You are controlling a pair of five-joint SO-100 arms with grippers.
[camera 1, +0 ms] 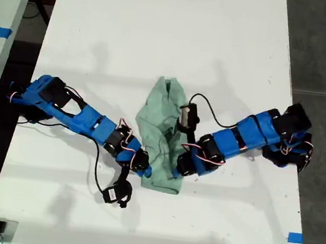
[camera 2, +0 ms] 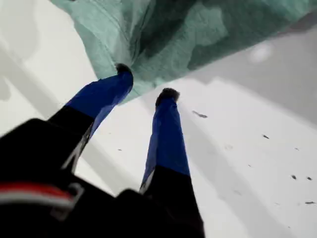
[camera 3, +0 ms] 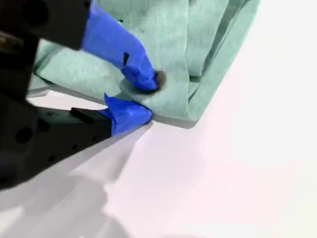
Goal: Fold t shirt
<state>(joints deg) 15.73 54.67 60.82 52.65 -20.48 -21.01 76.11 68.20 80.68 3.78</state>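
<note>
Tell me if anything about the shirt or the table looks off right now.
The t shirt is bunched into a wrinkled, uneven strip on the table, not a neat fold. My second gripper pinches one corner; my first gripper is open at another edge. Nothing looks torn or spilled.

My first end effector [camera 2: 146, 82] — jaws apart (blue-taped) — meets the t shirt [camera 2: 188, 34] edge.

white table [camera 1: 162, 27], crumpled t shirt [camera 1: 161, 113] on it

Mint-green t shirt [camera 1: 160, 134] bunched lengthwise, wrinkled, mid-table between arms.
</note>
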